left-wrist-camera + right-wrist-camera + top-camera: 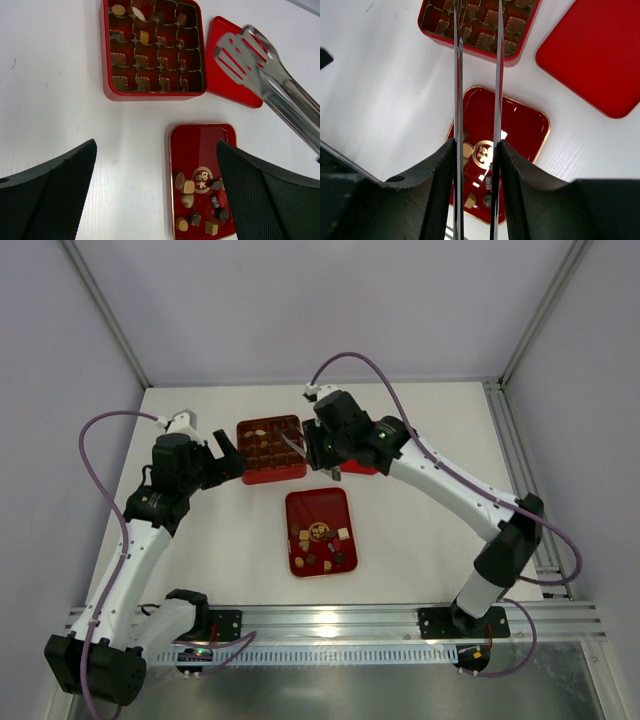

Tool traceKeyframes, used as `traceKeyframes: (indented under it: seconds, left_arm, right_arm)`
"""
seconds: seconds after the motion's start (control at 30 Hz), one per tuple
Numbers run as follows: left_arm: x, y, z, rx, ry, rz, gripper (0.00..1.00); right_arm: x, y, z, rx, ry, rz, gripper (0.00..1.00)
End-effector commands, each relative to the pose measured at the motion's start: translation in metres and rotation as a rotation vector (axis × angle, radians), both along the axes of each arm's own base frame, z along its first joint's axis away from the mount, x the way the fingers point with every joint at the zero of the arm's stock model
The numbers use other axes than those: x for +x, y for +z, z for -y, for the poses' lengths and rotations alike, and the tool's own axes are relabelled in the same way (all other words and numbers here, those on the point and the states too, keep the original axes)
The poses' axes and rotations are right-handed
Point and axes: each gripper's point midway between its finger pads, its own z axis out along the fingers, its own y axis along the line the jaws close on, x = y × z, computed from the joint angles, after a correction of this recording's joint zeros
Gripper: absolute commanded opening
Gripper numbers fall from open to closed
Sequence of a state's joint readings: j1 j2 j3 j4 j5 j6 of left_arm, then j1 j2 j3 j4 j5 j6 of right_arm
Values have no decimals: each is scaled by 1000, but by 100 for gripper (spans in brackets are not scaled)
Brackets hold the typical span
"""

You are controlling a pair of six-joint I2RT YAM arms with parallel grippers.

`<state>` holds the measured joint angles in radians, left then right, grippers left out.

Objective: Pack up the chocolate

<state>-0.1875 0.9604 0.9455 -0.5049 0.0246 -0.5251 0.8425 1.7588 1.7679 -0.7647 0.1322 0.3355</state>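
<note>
Several small chocolate pieces [318, 540] [189, 186], dark, tan and cream, lie at the near end of a flat red tray [320, 505] [200, 145] with a gold logo. A few chocolates [118, 9] sit in cells of the red compartmented box [270, 450] [107, 60] behind it. My right gripper [318, 455] [476, 170] is shut on metal tongs [293, 444] [260, 70] [458, 75]. Their blades stand apart over the box's right side with nothing between them. My left gripper [232, 455] [156, 190] hangs open and empty left of the box, above the table.
A plain flat red lid [362, 468] [220, 75] [595, 55] lies right of the box, partly under the right arm. White table surrounds everything, with walls behind and at both sides and a metal rail along the near edge.
</note>
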Motion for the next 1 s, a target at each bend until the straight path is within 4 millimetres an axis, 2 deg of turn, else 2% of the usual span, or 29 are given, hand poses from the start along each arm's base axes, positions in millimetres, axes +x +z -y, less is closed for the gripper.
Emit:
traceKeyframes:
  seconds: [0.0,0.03,0.07,0.1,0.13,0.17,0.23,0.27,0.33,0.37,0.47,0.67,0.97]
  left_arm:
    - [5,10,2,-25,0,45,100]
    - [5,10,2,-26,0,46,100]
    - [6,10,2,-25,0,45,100]
    - [6,9,2,-25,0,43,100]
    - [6,9,2,-25,0,43,100]
    - [6,9,2,-26,-1,43,100]
    - [6,9,3,-29,-1,39,100]
    - [6,9,3,-29,-1,41,100]
    - [6,9,3,-29,-3,39,100]
    - [6,8,3,-28,-3,38,100]
    - [6,8,3,-28,-3,39,100]
    - [6,7,4,-33,-4,34,100]
    - [6,6,4,-34,-8,30,100]
  right_arm:
    - [-30,31,30,49,-11,41,41]
    - [-38,29,35,45,-6,31,41]
    - [-51,15,44,13,0,-1,41]
    - [-62,23,52,27,9,7,41]
    - [-71,21,57,27,18,-6,41]
    - [-85,7,65,-7,35,-46,41]
    - [-105,7,73,-8,68,-70,41]
    - [-120,-4,79,-47,88,-106,41]
    - [-137,-6,86,-53,103,-125,41]
    - [-149,-12,92,-80,120,-155,41]
    - [-170,-17,103,-100,132,-205,41]
    - [-193,-25,115,-138,148,-255,40]
    - [-205,-39,127,-175,137,-300,40]
